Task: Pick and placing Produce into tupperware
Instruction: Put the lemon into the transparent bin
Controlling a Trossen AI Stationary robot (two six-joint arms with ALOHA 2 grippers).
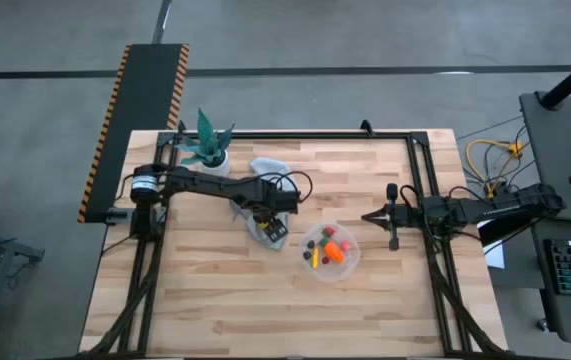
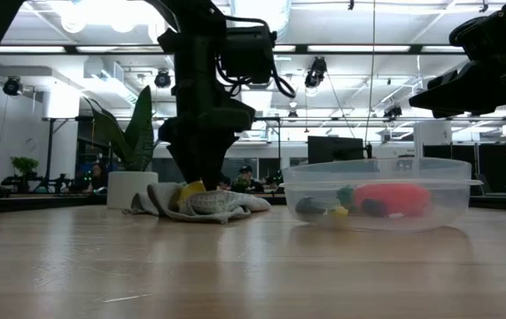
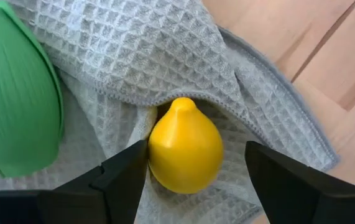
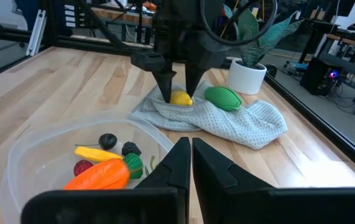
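Observation:
A yellow lemon point(image 3: 185, 146) lies on a rumpled grey cloth point(image 3: 146, 50), its tip against the edge of a fold, beside a green piece point(image 3: 15, 93). My left gripper point(image 3: 196, 163) points straight down over the cloth point(image 1: 265, 168) and is open, one finger on each side of the lemon point(image 4: 180, 98). The clear round tupperware point(image 1: 355, 262) stands right of it. It holds an orange carrot point(image 4: 99, 175), a yellow sliver and small red and dark berries. My right gripper point(image 1: 370, 215) waits shut near the table's right edge, pointing at the tupperware. My left gripper straddles the lemon from above. One finger point(image 3: 127, 171) stands right against the lemon's side point(image 3: 155, 155); whether it touches, I cannot tell. The other finger point(image 3: 276, 180) stands clear of it. The lemon rests on the cloth.
A green potted plant in a white pot point(image 1: 208, 145) stands at the far left, just behind the cloth. Bare wood lies along the near side of the table point(image 1: 265, 310). Black frame rails run along the table's edges.

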